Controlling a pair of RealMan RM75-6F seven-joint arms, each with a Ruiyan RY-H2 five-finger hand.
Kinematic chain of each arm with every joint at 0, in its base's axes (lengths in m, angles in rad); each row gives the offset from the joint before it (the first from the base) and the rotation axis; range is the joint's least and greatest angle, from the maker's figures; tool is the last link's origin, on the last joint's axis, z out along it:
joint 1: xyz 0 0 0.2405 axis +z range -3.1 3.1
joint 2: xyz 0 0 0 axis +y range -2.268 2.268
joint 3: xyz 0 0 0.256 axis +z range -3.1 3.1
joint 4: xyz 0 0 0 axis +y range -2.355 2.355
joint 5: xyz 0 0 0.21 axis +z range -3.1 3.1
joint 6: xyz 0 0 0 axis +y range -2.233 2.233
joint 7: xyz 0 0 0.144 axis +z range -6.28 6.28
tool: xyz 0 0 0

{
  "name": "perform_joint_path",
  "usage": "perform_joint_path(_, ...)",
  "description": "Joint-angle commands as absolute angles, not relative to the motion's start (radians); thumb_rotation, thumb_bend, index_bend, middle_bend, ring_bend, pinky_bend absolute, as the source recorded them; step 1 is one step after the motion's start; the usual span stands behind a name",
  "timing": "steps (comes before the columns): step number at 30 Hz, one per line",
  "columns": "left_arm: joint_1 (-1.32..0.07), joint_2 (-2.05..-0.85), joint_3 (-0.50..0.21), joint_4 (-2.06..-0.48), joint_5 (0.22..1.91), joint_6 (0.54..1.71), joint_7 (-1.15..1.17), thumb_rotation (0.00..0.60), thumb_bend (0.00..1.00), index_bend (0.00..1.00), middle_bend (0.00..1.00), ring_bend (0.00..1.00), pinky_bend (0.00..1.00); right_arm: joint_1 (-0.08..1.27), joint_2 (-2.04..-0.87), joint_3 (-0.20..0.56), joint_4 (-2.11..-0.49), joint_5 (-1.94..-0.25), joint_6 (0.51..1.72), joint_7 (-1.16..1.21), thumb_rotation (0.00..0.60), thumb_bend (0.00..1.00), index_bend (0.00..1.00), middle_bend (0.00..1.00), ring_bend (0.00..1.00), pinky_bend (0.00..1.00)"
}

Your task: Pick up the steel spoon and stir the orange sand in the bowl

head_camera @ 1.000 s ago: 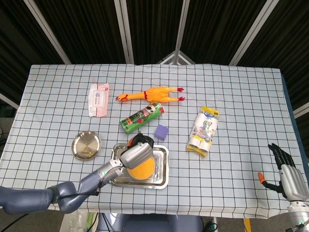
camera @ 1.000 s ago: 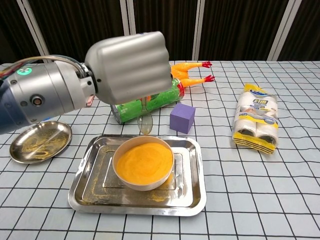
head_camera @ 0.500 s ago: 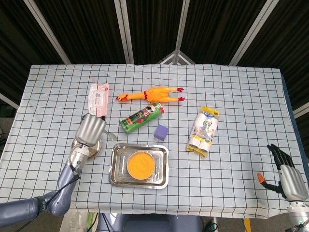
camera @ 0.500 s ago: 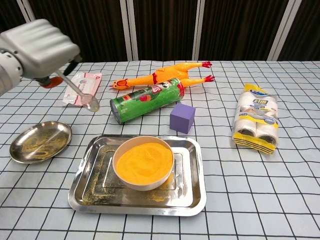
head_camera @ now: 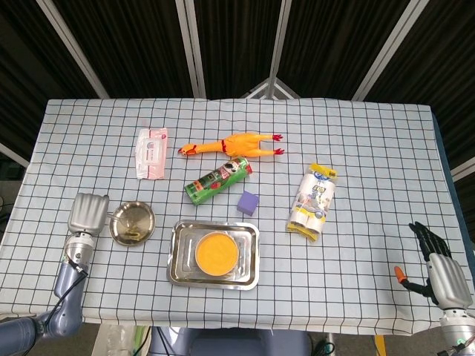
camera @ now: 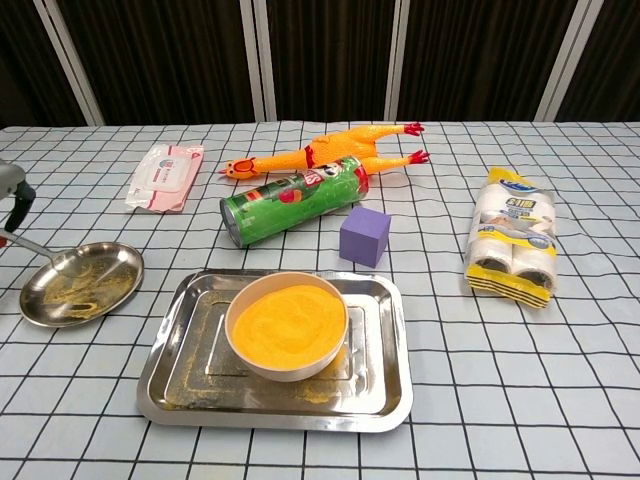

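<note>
A white bowl of orange sand (head_camera: pixel 216 252) (camera: pixel 287 323) stands in a steel tray (head_camera: pixel 179 276) (camera: pixel 392 385) near the table's front. My left hand (head_camera: pixel 87 213) (camera: pixel 8 198) is far to the left of it, beside a small round steel plate (head_camera: pixel 133 224) (camera: pixel 82 284). It grips the steel spoon (camera: pixel 30 245) (head_camera: pixel 112 216), whose thin handle slants down toward the plate's rim. The spoon's bowl end lies low over the plate. My right hand (head_camera: pixel 438 265) hangs over the table's front right corner, fingers spread and holding nothing.
A green chip can (camera: pixel 293 201), a purple cube (camera: pixel 364 236) and a rubber chicken (camera: pixel 325 152) lie behind the tray. A wipes pack (camera: pixel 165 176) is at the back left, a tissue pack (camera: pixel 511 248) on the right. Sand grains dust the plate and tray.
My left hand has carried the spoon away from above the bowl, leftward and down to the small steel plate. The right hand has stayed put.
</note>
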State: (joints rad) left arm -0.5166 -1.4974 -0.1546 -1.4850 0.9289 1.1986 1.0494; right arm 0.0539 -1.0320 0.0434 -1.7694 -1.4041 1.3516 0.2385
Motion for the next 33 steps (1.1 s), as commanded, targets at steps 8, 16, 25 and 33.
perform_joint_path(8,-0.520,-1.544,-0.129,-1.437,0.886,1.192,1.030,0.600,0.67,0.79,1.00,1.00,1.00,0.054,-1.032,0.044,-1.770,-1.403,1.352,0.238,0.600,0.40,0.00,0.00,0.00,0.00)
perform_joint_path(16,-0.530,-1.566,-0.138,-1.427,0.866,1.199,1.004,0.600,0.58,0.68,1.00,0.99,1.00,0.054,-1.032,0.044,-1.769,-1.403,1.351,0.239,0.600,0.40,0.00,0.00,0.00,0.00)
perform_joint_path(25,-0.531,-1.527,-0.142,-1.476,0.832,1.205,0.987,0.600,0.30,0.48,1.00,0.98,1.00,0.053,-1.032,0.044,-1.769,-1.403,1.352,0.238,0.600,0.40,0.00,0.00,0.00,0.00)
perform_joint_path(33,-0.520,-1.465,-0.145,-1.549,0.843,1.217,0.922,0.600,0.26,0.42,1.00,0.96,0.99,0.054,-1.032,0.044,-1.768,-1.401,1.350,0.238,0.600,0.40,0.00,0.00,0.00,0.00)
